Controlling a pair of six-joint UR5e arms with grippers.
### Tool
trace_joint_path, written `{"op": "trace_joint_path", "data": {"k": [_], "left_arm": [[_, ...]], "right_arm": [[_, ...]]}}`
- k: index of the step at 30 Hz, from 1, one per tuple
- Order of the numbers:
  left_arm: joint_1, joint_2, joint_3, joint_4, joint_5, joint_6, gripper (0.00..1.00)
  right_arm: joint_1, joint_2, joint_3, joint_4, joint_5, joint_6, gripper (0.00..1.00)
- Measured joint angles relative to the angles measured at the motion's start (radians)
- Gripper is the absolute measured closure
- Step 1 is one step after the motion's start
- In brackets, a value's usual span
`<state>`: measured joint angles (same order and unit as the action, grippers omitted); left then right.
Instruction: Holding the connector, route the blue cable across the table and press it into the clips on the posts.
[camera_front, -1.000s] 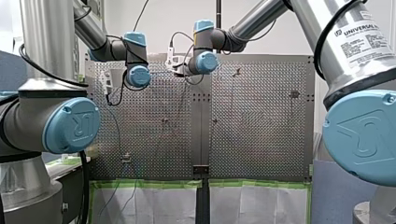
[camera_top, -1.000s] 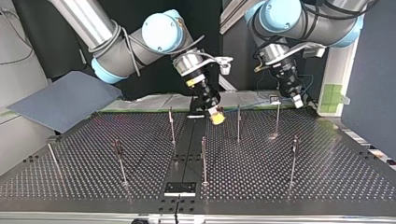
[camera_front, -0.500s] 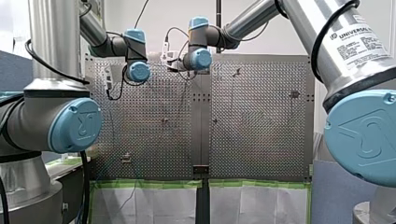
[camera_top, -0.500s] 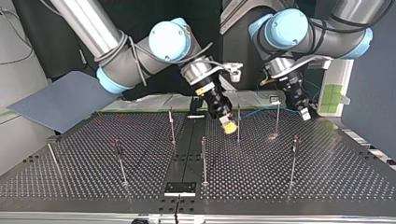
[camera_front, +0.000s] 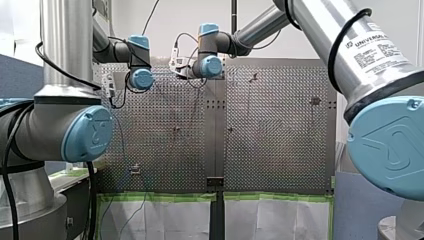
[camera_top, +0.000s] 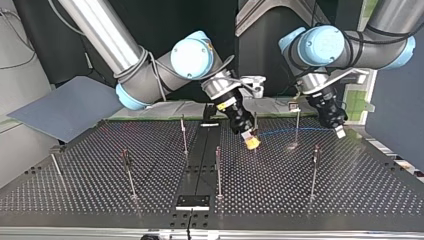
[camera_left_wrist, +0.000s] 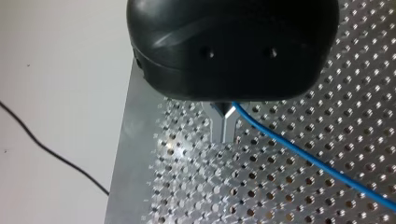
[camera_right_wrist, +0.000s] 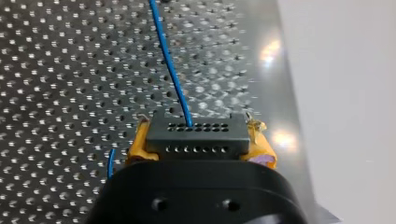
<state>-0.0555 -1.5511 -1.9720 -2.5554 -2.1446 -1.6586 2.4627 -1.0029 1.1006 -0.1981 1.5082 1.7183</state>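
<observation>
Blue cable (camera_top: 295, 131) is strung low over the far right of the table (camera_top: 270, 195) in the top view. It runs from the connector (camera_right_wrist: 196, 137) clamped in my right gripper (camera_top: 250, 143) to my left gripper (camera_top: 340, 131), pinched on it, and it bars that stretch. One post (camera_top: 255, 125) stands just behind my right gripper, and another post (camera_top: 297, 122) crosses the cable's line. Nearer, a middle post (camera_top: 218, 167) and a right post (camera_top: 314, 167) leave an open lane between them. On the left, three posts (camera_top: 129, 172) stand well apart, with wide gaps.

My left arm (camera_front: 65, 50), my right arm (camera_front: 320, 20): silver tubes, light-blue joint caps (camera_front: 390, 145). White UNIVERSAL ROBOTS label (camera_front: 382, 45) on right; black cable (camera_front: 334, 50) loops beside label. Right end effector (camera_top: 251, 141) black, yellow pads (camera_right_wrist: 259, 151).
</observation>
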Motion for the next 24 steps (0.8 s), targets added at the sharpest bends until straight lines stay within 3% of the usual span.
{"op": "trace_joint_path", "data": {"k": [9, 19, 24], "left_arm": [[0.039, -0.02, 0.04, 0.0, 0.089, -0.021, 1.0], [0.052, -0.066, 0.09, -0.006, 0.122, -0.031, 1.0], [0.081, -0.068, 0.104, 0.003, 0.154, -0.042, 1.0]], "right_arm": [[0.003, 0.038, -0.05, 0.003, 0.002, 0.0, 0.98], [0.001, 0.043, -0.091, 0.004, 0.006, 0.001, 0.98], [-0.004, 0.049, -0.097, 0.005, 0.009, 0.001, 0.98]]}}
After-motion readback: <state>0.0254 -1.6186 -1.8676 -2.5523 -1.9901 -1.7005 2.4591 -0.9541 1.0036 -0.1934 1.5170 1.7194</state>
